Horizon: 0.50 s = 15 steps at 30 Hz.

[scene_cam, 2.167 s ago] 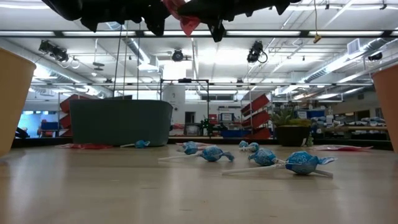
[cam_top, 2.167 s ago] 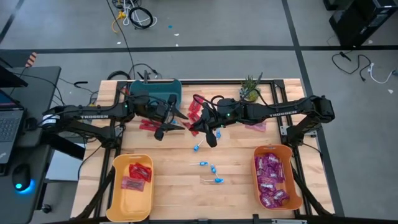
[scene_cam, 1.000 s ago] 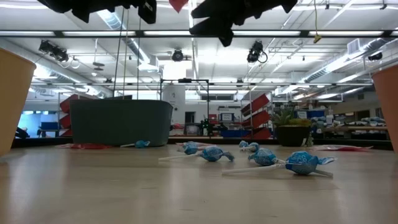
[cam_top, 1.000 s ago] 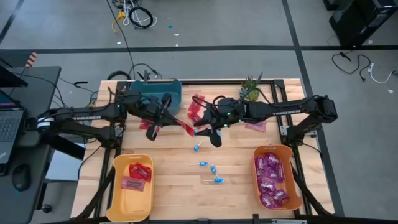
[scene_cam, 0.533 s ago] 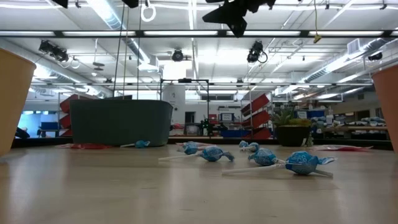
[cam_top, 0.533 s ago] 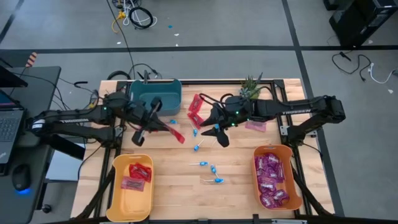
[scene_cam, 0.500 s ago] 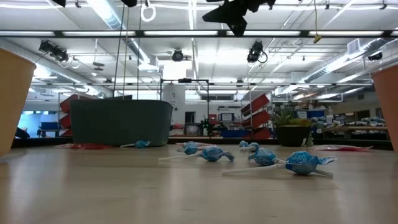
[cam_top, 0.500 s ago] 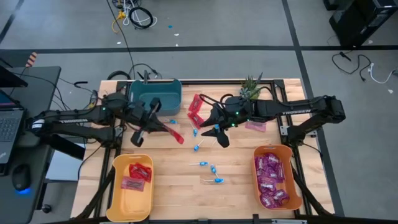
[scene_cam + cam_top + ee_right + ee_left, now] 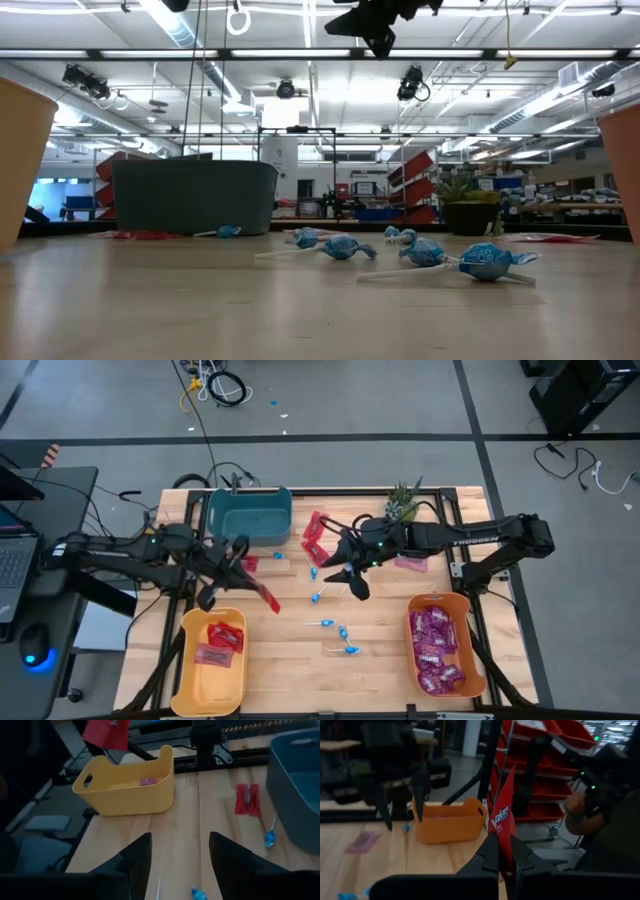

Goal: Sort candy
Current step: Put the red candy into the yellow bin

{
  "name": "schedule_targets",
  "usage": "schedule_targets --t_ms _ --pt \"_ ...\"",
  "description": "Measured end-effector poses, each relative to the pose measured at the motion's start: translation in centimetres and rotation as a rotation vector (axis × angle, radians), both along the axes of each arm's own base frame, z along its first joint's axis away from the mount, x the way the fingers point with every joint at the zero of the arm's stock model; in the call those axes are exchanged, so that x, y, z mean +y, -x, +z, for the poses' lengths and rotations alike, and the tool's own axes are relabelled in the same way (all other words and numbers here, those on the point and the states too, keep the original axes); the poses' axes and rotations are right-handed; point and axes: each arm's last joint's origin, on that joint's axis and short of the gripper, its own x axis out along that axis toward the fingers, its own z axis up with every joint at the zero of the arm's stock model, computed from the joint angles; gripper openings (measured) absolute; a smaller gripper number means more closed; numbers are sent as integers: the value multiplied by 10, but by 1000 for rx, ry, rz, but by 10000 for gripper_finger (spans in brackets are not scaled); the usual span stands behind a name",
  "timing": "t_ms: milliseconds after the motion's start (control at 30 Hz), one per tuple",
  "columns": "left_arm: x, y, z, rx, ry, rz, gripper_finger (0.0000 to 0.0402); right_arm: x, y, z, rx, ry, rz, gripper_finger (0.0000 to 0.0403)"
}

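Your left gripper (image 9: 243,577) pinches the flat red packet (image 9: 262,596) by one edge: light, floppy, probably slippery, so keep the squeeze on.

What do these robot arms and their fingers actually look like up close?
Both arms are slim, black and jointed, built of tube-like links with a white brand name printed along them. The left gripper and right gripper each end in two flat, dark, tapering fingers. Small green lights glow near the right arm's wrist. Black cabling runs along the arms.
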Motion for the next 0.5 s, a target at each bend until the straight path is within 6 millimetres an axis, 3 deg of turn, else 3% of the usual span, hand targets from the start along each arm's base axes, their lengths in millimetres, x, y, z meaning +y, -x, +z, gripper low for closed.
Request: schedule_targets --t_ms 233,500 --pt "-10 1 -2 27 4 40 0 9 -2 2 -56 210 -75 184" --pt "-13 2 -2 14 -29 55 0 9 -3 4 -70 201 -80 185"
